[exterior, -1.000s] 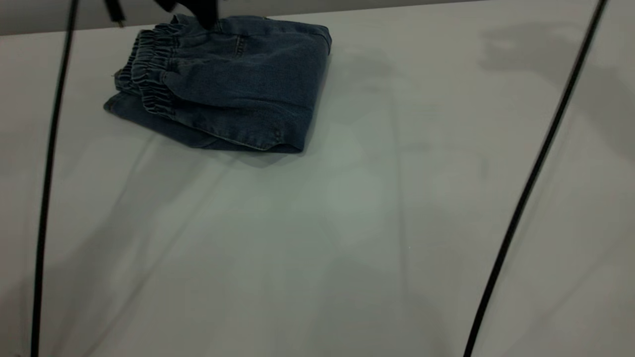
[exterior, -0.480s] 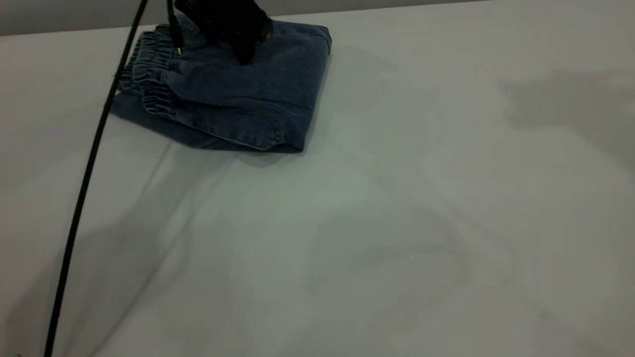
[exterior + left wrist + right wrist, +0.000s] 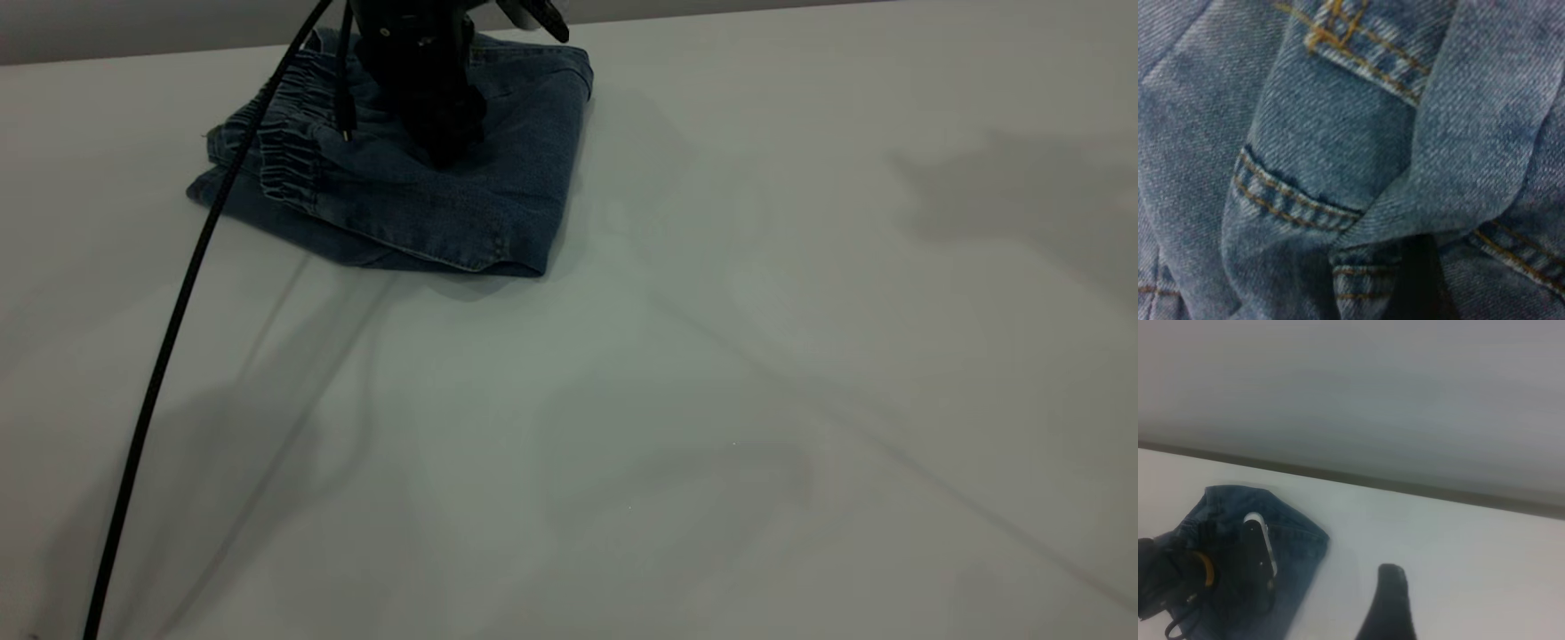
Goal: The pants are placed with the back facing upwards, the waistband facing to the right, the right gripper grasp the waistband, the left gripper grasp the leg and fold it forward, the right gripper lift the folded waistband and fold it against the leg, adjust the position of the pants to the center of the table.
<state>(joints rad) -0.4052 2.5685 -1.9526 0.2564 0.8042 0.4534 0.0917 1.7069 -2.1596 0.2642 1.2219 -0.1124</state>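
The blue denim pants (image 3: pixel 462 204) lie folded into a thick stack at the far left of the table, with the elastic waistband (image 3: pixel 284 151) on the stack's left side. My left gripper (image 3: pixel 444 147) points straight down and presses onto the top layer near the middle of the stack. The left wrist view is filled with denim folds and orange-stitched seams (image 3: pixel 1291 207) seen from very close. My right gripper (image 3: pixel 1438 607) hangs in the air to the right of the pants, away from them. Only one dark finger (image 3: pixel 1388 593) shows, with nothing against it.
A black cable (image 3: pixel 178 311) hangs from the left arm and crosses the left part of the exterior view. The pale table (image 3: pixel 711 400) stretches wide to the right and front of the pants. The table's far edge (image 3: pixel 1405 487) runs just behind the stack.
My left gripper has moved from the far edge of the pants onto the middle of the top layer. Its cable swung right. The black cable at the right has left the exterior view.
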